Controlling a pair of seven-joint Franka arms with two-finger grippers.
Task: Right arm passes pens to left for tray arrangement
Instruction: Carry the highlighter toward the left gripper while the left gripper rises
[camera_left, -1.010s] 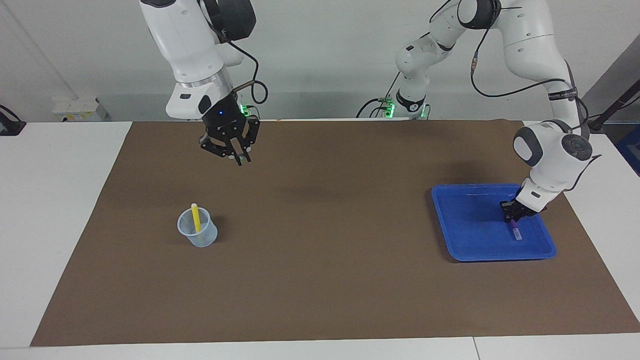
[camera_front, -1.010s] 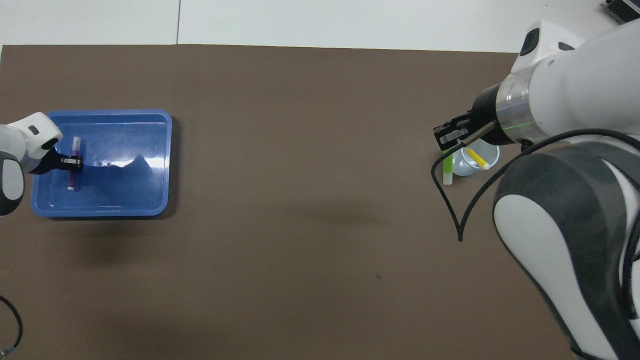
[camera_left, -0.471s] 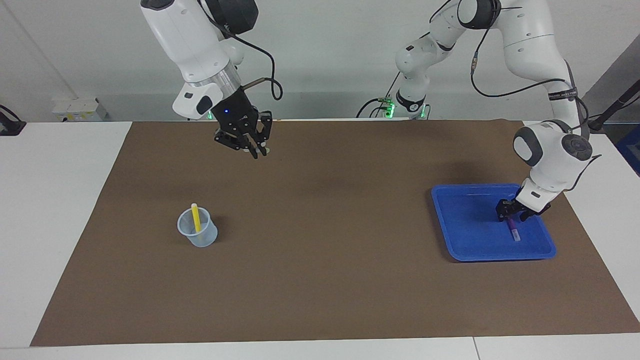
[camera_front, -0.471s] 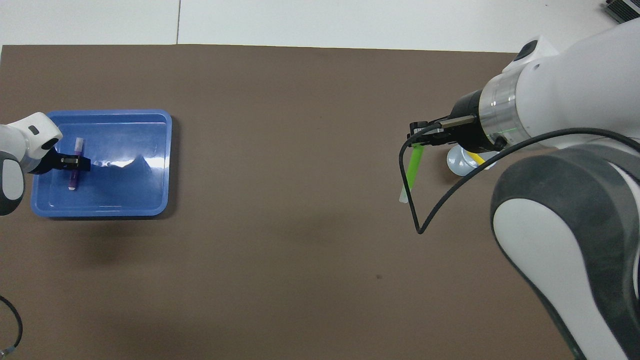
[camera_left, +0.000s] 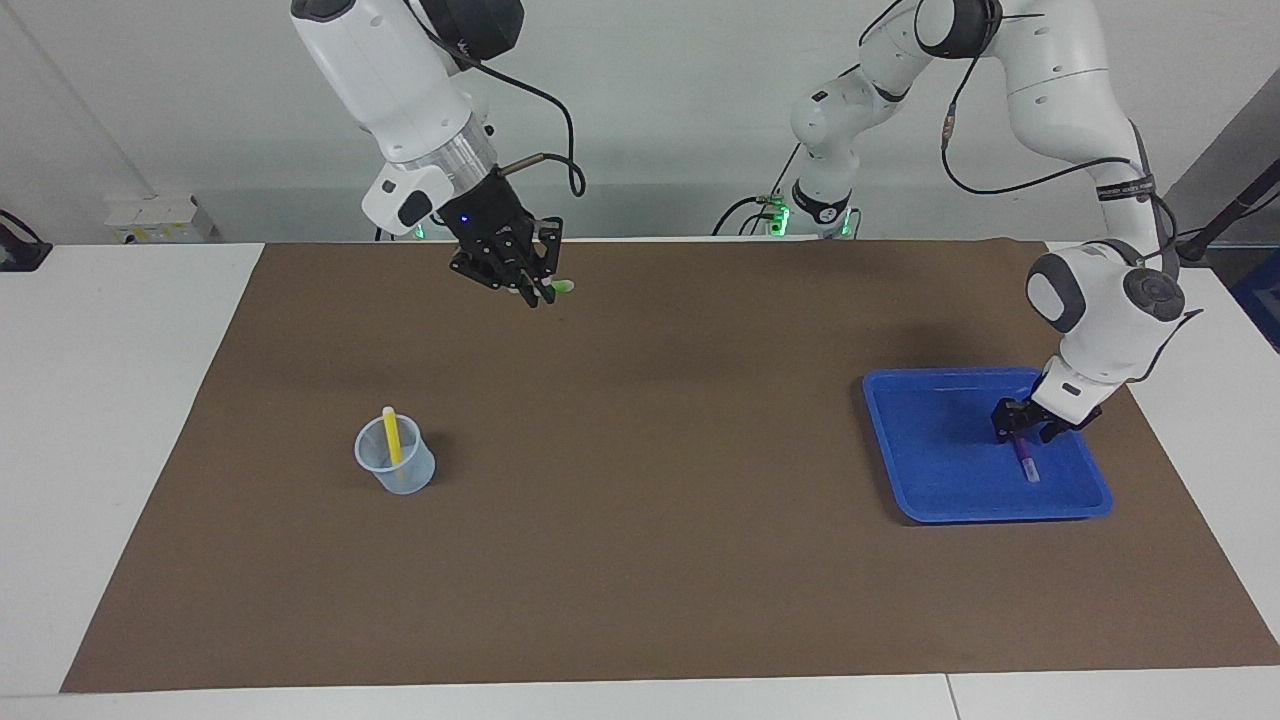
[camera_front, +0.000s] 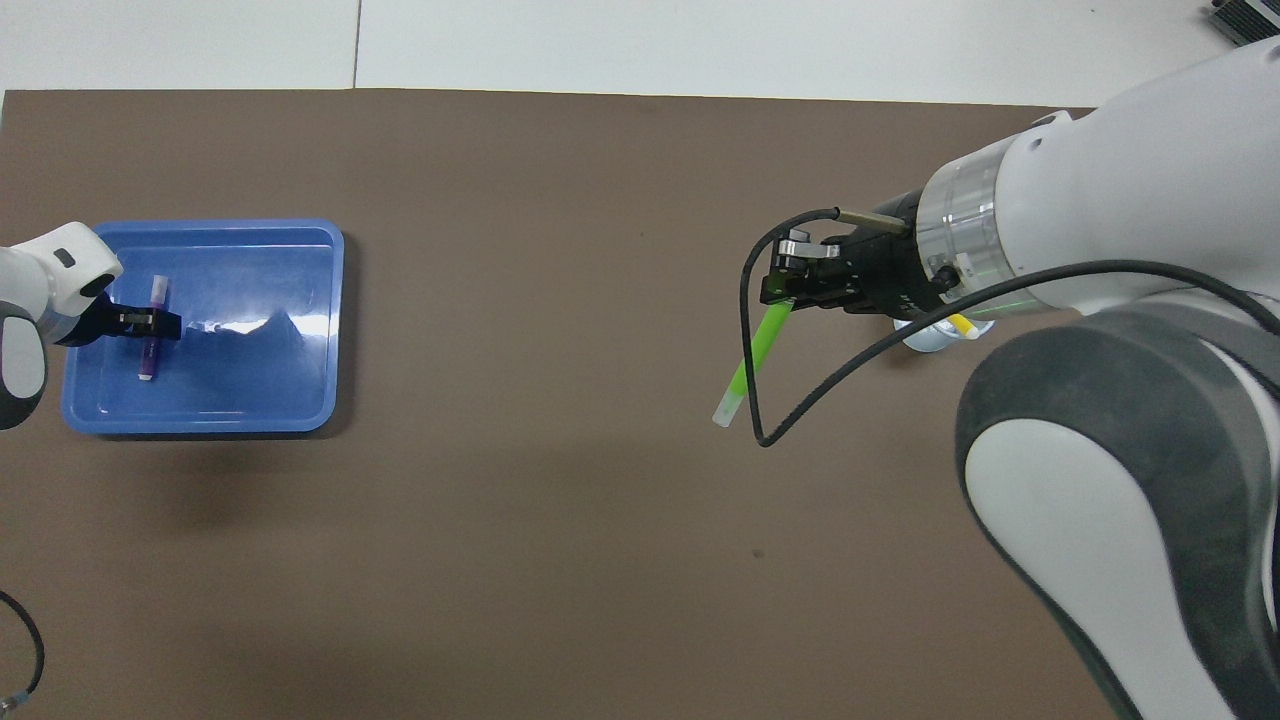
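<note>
Altogether three pens (camera_front: 747, 362), one tray (camera_front: 335, 330)

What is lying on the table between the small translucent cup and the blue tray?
Nothing: between the translucent pale-blue plastic cup and the shallow bright blue plastic tray only bare brown mat shows, clearest in the facing view.

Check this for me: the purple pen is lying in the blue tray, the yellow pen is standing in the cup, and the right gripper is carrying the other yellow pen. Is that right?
Not quite. The right gripper is carrying a green pen, not a yellow one; the overhead view shows it clearly. The rest holds: the purple pen lies in the blue tray and the yellow pen stands in the cup.
</note>
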